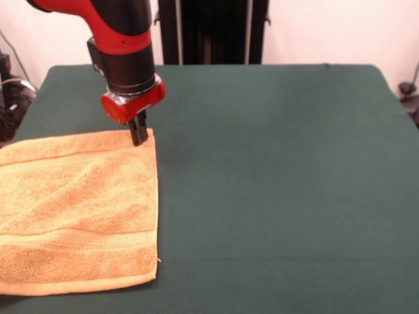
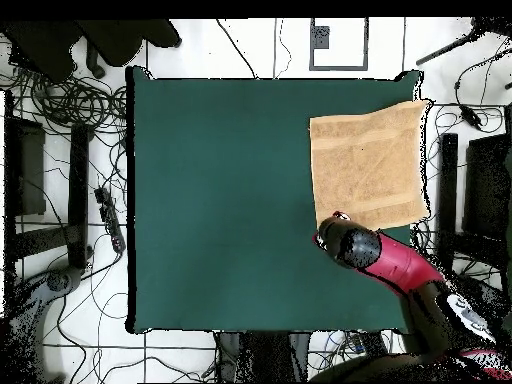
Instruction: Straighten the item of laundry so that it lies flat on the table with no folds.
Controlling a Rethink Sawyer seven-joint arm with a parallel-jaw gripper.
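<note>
The towel is spread nearly flat at one side of the counter, reaching its edge. The tool is pressed together at the towel's far corner; whether cloth is pinched cannot be told. Any pull should be outward and low. The towel's left edge is cut off.

Claw vertical, fingers together
</note>
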